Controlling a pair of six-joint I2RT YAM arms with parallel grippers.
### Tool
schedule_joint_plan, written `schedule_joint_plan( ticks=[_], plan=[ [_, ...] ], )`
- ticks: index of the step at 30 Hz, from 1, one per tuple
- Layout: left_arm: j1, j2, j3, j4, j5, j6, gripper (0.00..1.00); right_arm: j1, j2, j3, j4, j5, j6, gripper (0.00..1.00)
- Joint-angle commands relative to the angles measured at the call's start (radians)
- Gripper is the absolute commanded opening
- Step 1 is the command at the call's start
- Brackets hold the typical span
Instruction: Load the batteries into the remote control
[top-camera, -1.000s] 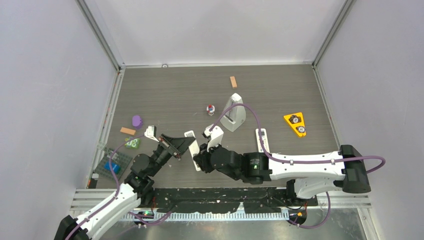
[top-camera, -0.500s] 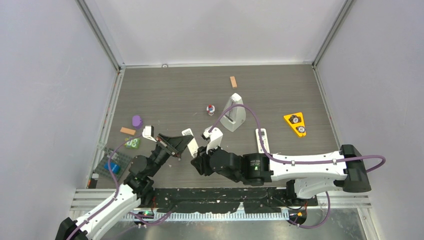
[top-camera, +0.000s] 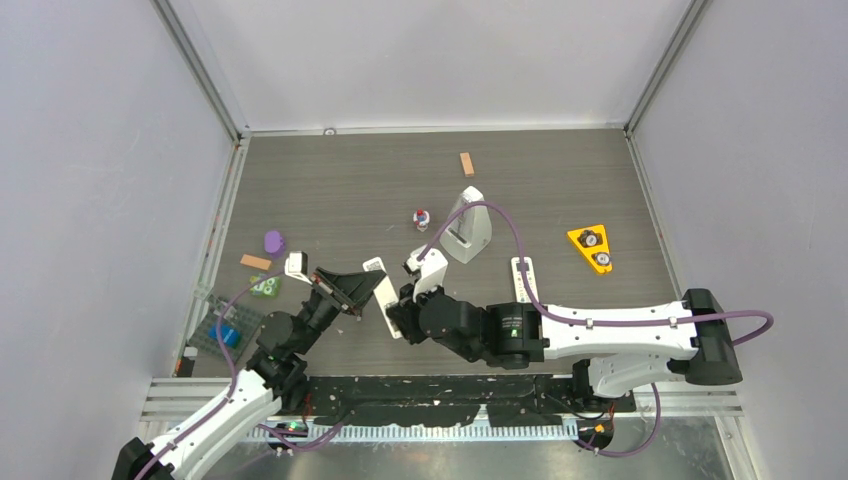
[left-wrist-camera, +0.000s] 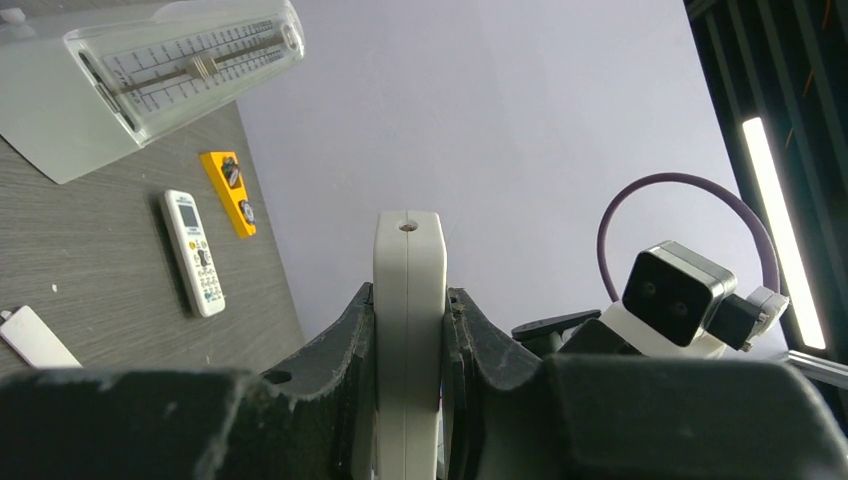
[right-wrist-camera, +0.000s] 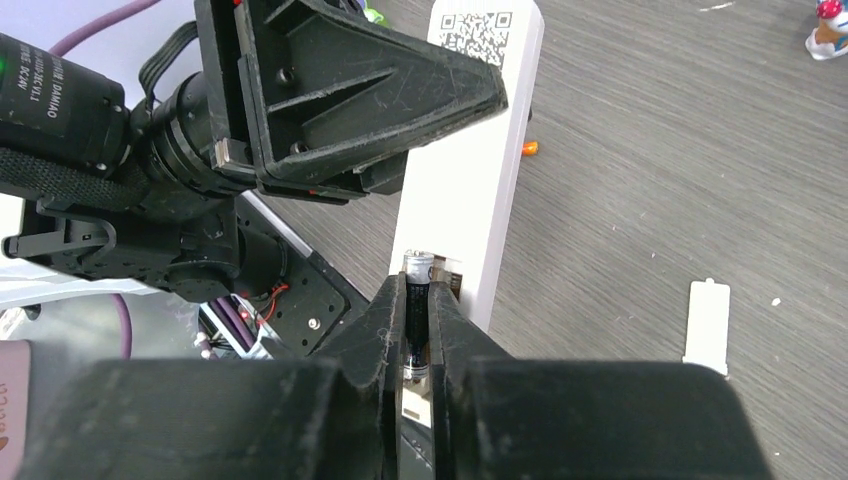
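Note:
My left gripper (top-camera: 357, 291) is shut on the long white remote control (top-camera: 385, 300) and holds it off the table by its edges; the left wrist view shows the remote (left-wrist-camera: 408, 250) clamped between the jaws. My right gripper (top-camera: 405, 306) is shut on a dark battery (right-wrist-camera: 416, 275) that stands between its jaws. The battery's silver tip is at the open compartment at the remote's (right-wrist-camera: 470, 180) near end. The small white cover (right-wrist-camera: 706, 320) lies flat on the table to the right. A tiny orange-ended piece (right-wrist-camera: 530, 149) lies beside the remote.
The grey metronome (top-camera: 468, 225) stands behind the grippers. A short buttoned remote (top-camera: 524, 280) and a yellow triangle (top-camera: 591, 247) lie to the right. A small figure (top-camera: 421, 218), a wooden block (top-camera: 466, 163), a purple object (top-camera: 274, 241) and a green item (top-camera: 265, 287) are also on the table.
My left gripper lifted the remote slightly up and left. My right gripper drew back a little, then came in again to the remote's near end with the battery.

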Motion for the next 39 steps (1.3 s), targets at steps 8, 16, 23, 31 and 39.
schedule_joint_plan(
  ticks=[8,16,23,31,39],
  plan=[
    [0.000,-0.004,-0.048,0.046,0.007,-0.060,0.00,-0.002,0.031,-0.025,0.158,0.053,-0.054,0.06],
    [0.000,-0.012,-0.069,0.080,-0.025,-0.107,0.00,0.001,0.020,-0.065,0.170,0.057,-0.034,0.13],
    [-0.001,-0.024,-0.074,0.082,-0.041,-0.130,0.00,0.008,0.015,-0.073,0.175,0.060,-0.024,0.23],
    [0.000,-0.024,-0.081,0.074,-0.042,-0.131,0.00,0.008,-0.026,-0.068,0.155,0.084,-0.010,0.28],
    [-0.001,-0.019,-0.086,0.071,-0.040,-0.129,0.00,0.009,-0.038,-0.040,0.114,0.114,-0.004,0.33]
  ],
)
